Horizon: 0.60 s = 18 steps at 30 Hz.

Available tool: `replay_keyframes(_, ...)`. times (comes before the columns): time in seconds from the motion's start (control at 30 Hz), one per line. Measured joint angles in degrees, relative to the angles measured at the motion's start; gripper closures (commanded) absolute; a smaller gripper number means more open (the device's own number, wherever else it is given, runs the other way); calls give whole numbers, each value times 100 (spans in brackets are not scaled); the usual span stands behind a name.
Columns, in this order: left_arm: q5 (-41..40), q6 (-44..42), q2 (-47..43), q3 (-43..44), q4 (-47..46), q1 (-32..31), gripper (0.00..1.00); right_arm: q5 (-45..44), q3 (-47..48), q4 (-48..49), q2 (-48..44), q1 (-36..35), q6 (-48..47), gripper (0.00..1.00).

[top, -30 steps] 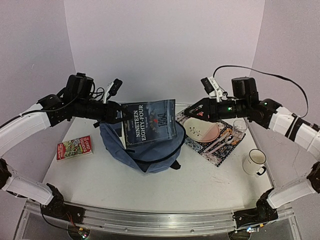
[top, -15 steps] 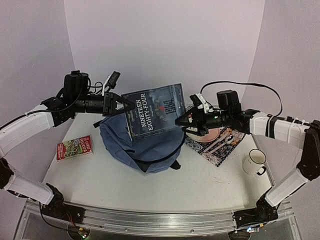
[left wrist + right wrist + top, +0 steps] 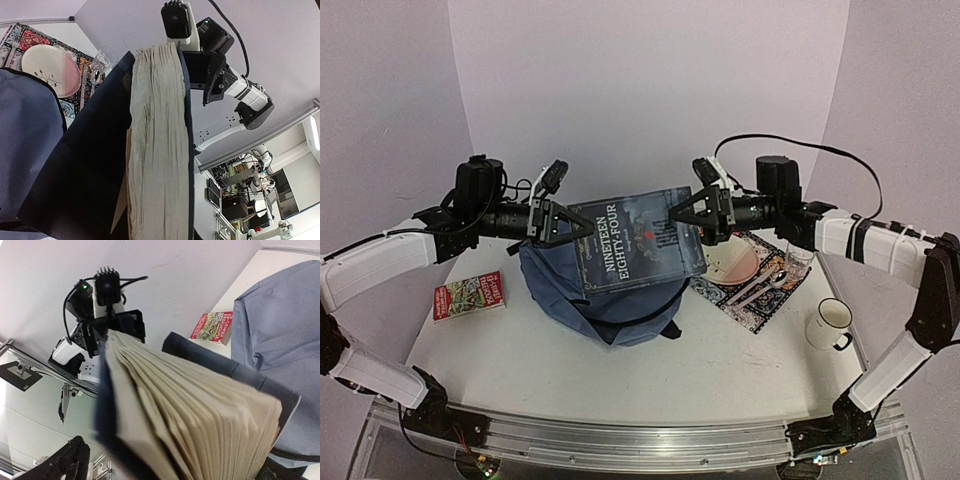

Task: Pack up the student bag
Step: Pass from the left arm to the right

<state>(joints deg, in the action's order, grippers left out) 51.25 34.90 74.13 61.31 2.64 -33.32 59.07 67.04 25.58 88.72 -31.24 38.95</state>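
Student bag (image 3: pixel 620 300) lies slumped just beneath the book (image 3: pixel 640 240); your left gripper (image 3: pixel 565 222) pinches its left edge, right gripper (image 3: pixel 692 215) gapes wide astride its right edge; close squarely before lowering.

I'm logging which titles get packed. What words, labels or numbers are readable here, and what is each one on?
"NINETEEN EIGHTY-FOUR": front cover of the dark blue book.
Smaller print on that cover: blurred, unreadable.
Title on the small red book: too small to read.
Nothing else legible.
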Motion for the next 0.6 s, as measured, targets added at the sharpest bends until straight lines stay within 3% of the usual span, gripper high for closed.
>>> replay_keyframes(0.13, 39, 15, -2, -70, -108, 1, 100, 271, 214, 114, 101, 32, 131, 23)
replay_keyframes(0.47, 169, 11, -2, -78, -173, 0, 97, 790, 303, 354, 384, 85, 384, 99)
replay_keyframes(0.6, 60, -140, -3, -119, -101, 4, 77, 837, 307, 399, 387, 85, 430, 100)
